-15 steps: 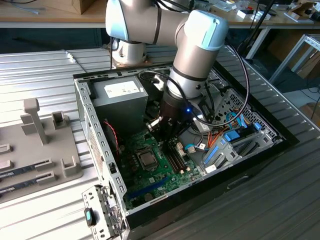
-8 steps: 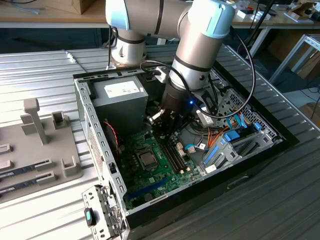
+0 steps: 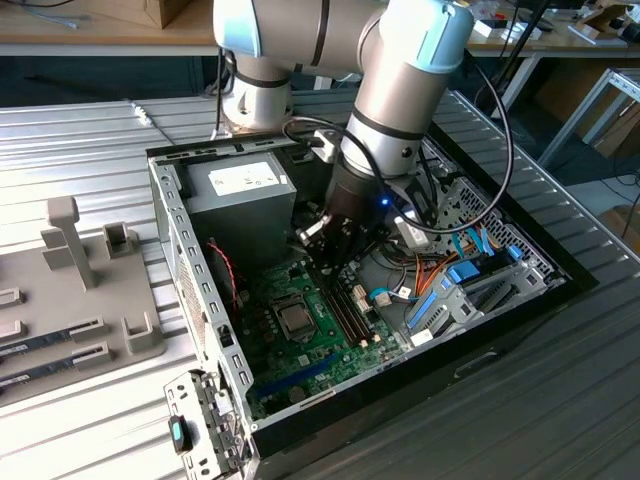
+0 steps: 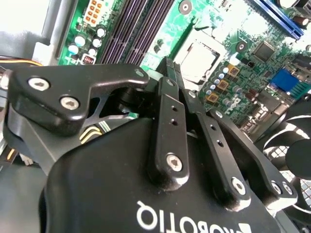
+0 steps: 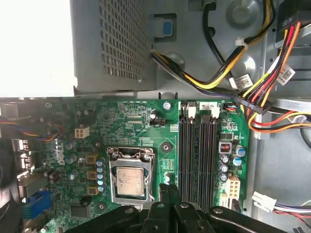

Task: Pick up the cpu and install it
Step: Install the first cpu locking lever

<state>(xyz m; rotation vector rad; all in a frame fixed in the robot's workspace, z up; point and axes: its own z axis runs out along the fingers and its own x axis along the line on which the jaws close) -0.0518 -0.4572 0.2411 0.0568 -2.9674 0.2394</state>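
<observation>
Open computer case [image 3: 520,300] lies flat on a ribbed metal surface [image 3: 80,150]. The arm reaches down into the case; the hand [image 3: 338,243] hovers above the motherboard [image 3: 320,345], over the memory slots [image 3: 350,310], touching nothing. In both wrist views the black fingers [image 5: 167,196] are pressed together with nothing between them, so the hand is clenched and empty.

The cpu [image 5: 130,181] sits flat in its socket [image 5: 131,151] on the motherboard, silvery top up, metal frame around it. In the first wrist view the fingertips are just beside the socket, between it and the memory slots [image 5: 197,155]. In the second wrist view the cpu [image 4: 203,60] shows bright beyond the fingertips [image 4: 171,73], apart from them. In the exterior view the cpu [image 3: 295,319] is near the middle of the board, toward the exterior view's left of the hand.

Grey power supply [image 3: 245,195] stands at the back of the case. Bundle of coloured wires [image 5: 243,82] runs beside the board. Blue slot [image 3: 295,375] at the board's near edge. A grey fixture [image 3: 90,290] with slots sits on the surface at the exterior view's left of the case.
</observation>
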